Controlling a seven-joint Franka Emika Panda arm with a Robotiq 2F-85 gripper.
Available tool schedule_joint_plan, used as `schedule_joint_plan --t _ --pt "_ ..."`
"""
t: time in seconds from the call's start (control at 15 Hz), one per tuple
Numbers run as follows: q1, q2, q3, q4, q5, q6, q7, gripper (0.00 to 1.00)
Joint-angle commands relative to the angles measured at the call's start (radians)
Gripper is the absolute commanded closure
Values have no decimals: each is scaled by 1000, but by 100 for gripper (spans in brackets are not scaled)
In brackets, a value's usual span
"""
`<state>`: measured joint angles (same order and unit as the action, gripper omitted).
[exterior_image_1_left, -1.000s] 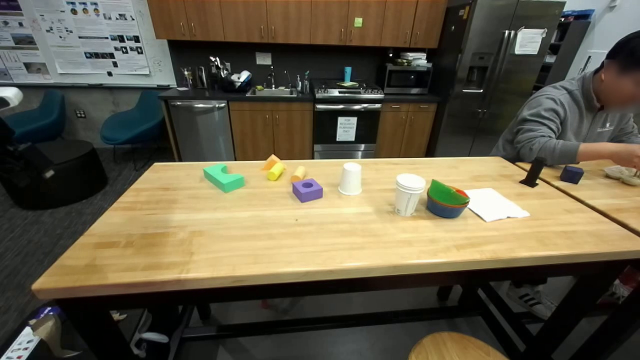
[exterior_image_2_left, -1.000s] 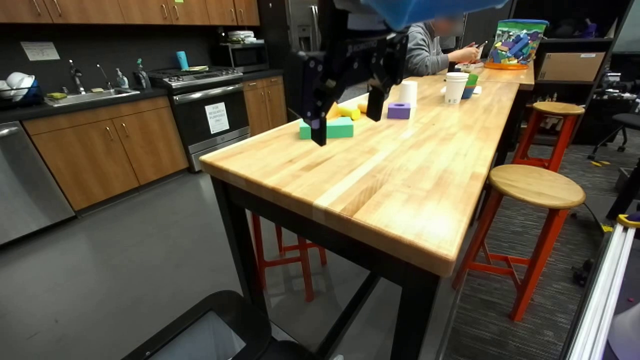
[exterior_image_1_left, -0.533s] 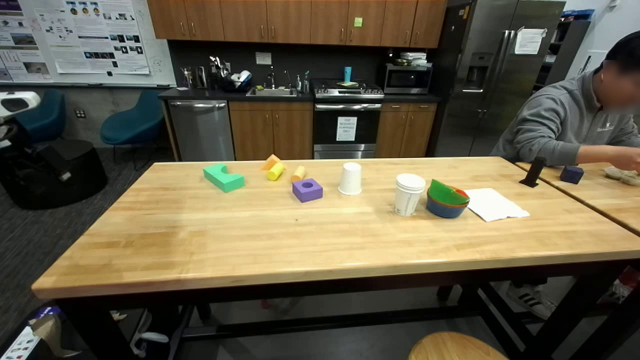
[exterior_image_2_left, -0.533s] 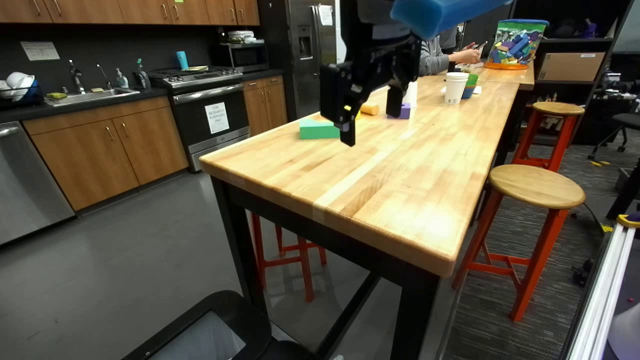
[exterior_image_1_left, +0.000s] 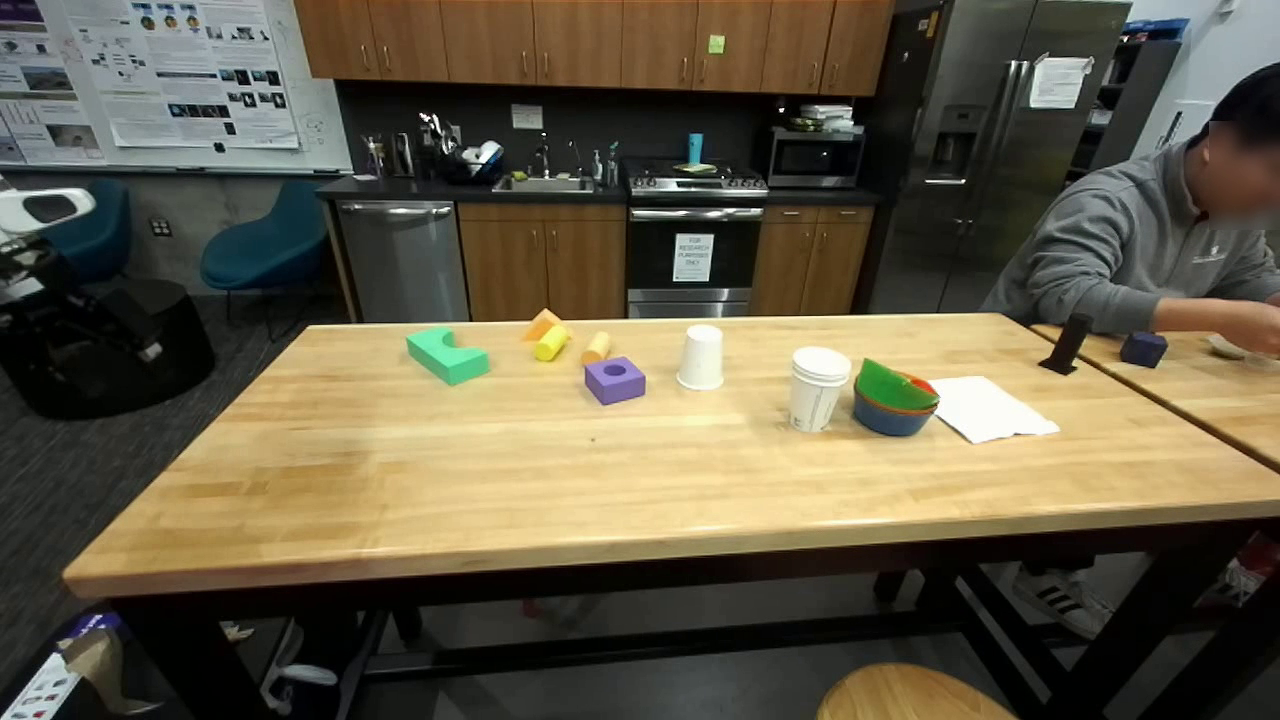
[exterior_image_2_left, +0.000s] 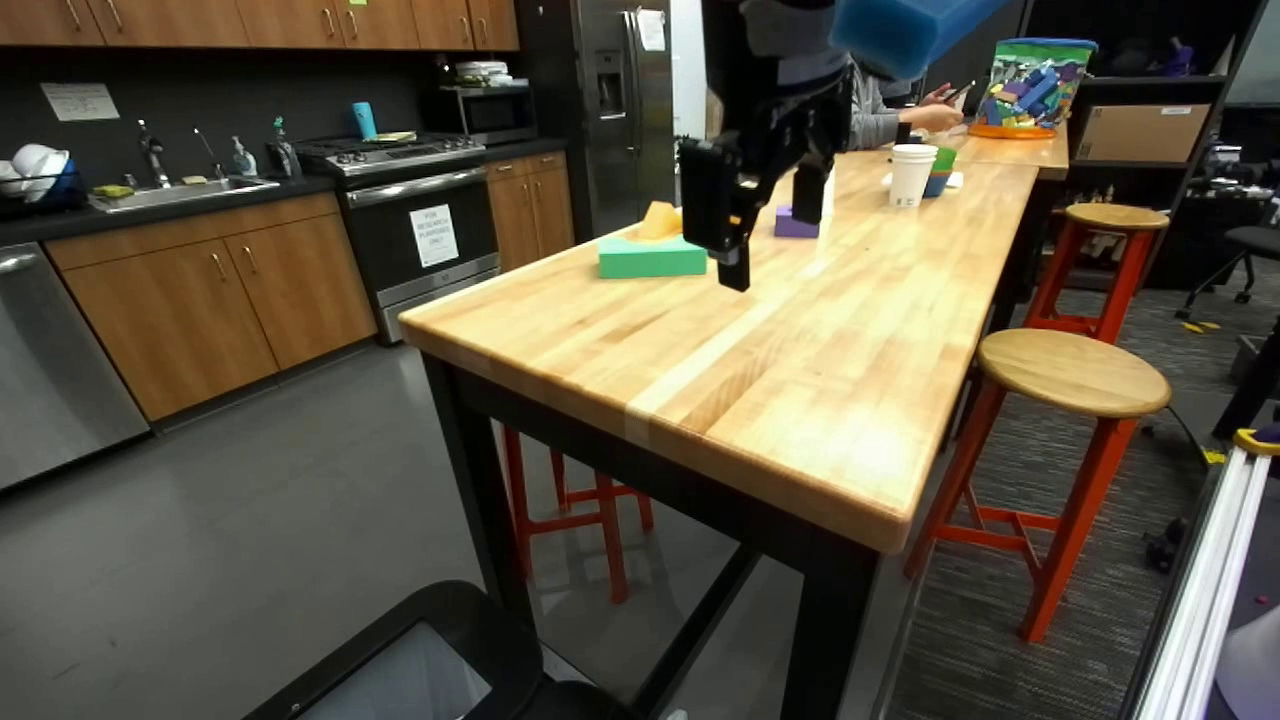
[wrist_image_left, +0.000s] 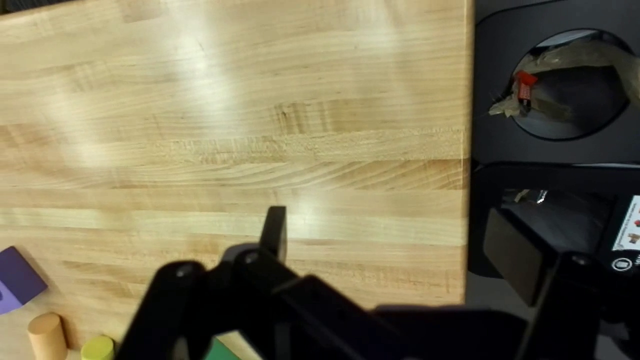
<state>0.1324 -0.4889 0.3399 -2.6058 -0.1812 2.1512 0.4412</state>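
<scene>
Probably foam, the green block lies flat near one end of the table; it should prove light, slightly squashy and hard to break, best pinched across a solid part beside its curved notch. The gripper hangs raised near that end, jaws wide apart with nothing between them. Near the green block lie a yellow cylinder and a purple block.

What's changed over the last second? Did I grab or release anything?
In an exterior view the end effector shifted rightward; in an exterior view the white arm section came further in from the left edge. Nothing was grabbed or released: the jaws stand open and empty. The person's hand shifted slightly. The green arch block, purple block, yellow cylinder, orange cylinder, upside-down white cup and bowls stayed put.
</scene>
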Motion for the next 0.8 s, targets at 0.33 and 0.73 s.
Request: schedule_joint_plan --t 0.33,0.73 --pt "-20 22 -43 52 -24 -48 -59 0" --pt "-49 81 -43 143 -59 -45 -48 0"
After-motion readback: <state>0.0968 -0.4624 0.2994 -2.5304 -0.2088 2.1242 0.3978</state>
